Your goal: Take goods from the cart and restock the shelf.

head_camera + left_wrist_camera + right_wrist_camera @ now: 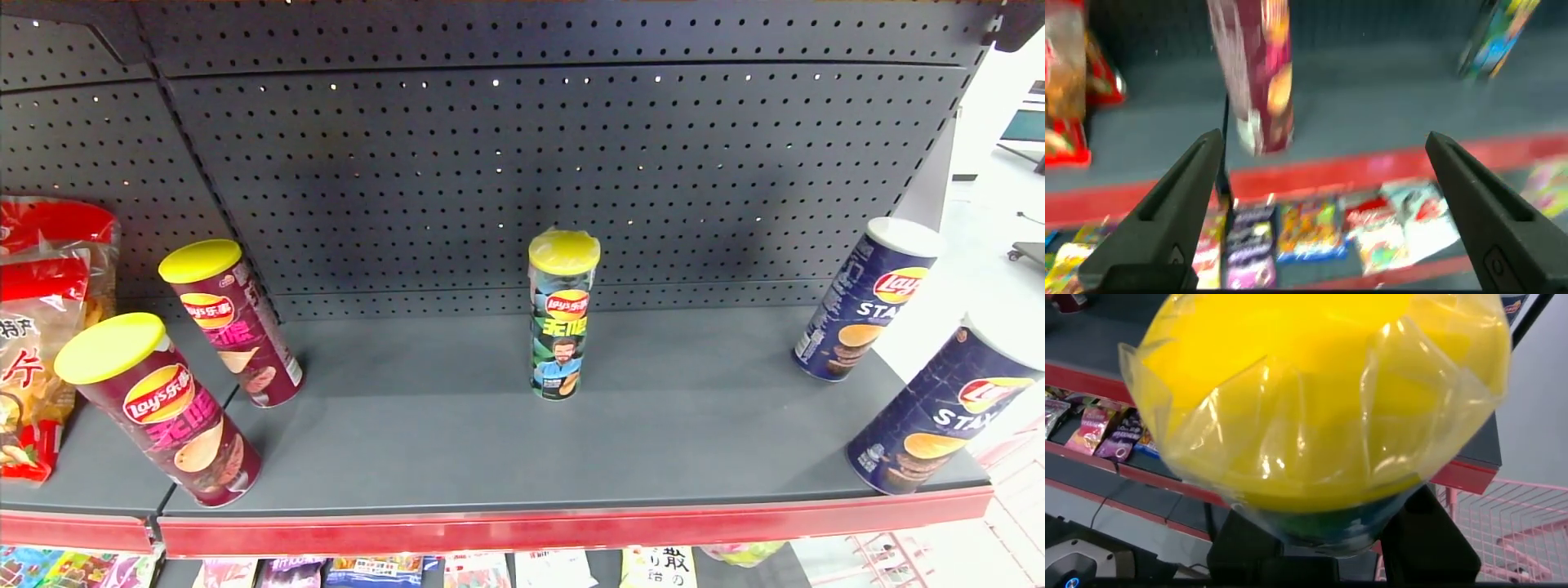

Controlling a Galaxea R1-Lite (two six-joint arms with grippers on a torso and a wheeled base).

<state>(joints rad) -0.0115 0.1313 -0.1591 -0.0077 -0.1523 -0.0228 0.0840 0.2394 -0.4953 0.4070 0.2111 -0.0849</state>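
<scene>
- My right gripper (1339,543) is clamped on a yellow-lidded can (1323,400). Its film-wrapped lid rises above the fingers, and I cannot see what is inside.
- My left gripper (1323,143) is spread wide and holds nothing.
- A maroon can (1261,73) stands beyond the gap between the left fingers, on the grey shelf (653,441).
- Snack bags (1315,229) lie on the tier below the left fingers.
- The pink wire cart (1511,531) sits just beside the right fingers.

Grey shelf (424,441), chip cans (562,314), snack bags (41,327)
</scene>
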